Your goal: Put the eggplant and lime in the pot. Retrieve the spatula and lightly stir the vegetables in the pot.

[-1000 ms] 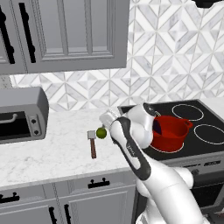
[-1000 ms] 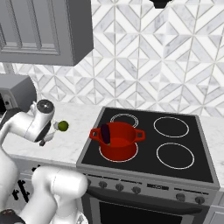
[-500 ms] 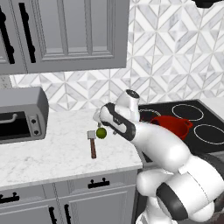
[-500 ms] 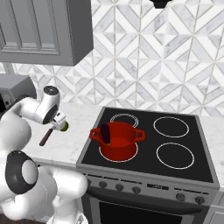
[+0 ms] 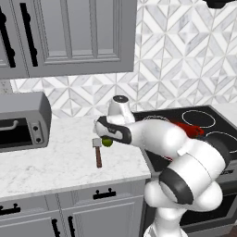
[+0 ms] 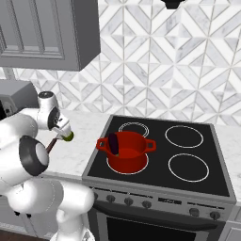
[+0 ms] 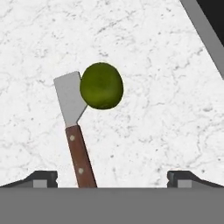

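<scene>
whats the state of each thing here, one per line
gripper: open, above the lime, holding nothing
lime: on the counter, against the spatula's head, not yet in the pot
spatula: lying flat on the counter, not picked up
eggplant: in the pot, leaning on its rim
pot: upright on the front left burner, no lid
toaster oven: on the counter, door shut

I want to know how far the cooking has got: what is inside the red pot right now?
The eggplant is in the pot, leaning against its near-left wall. The lime lies on the counter beside the spatula. The pot's wall hides part of its floor.
</scene>
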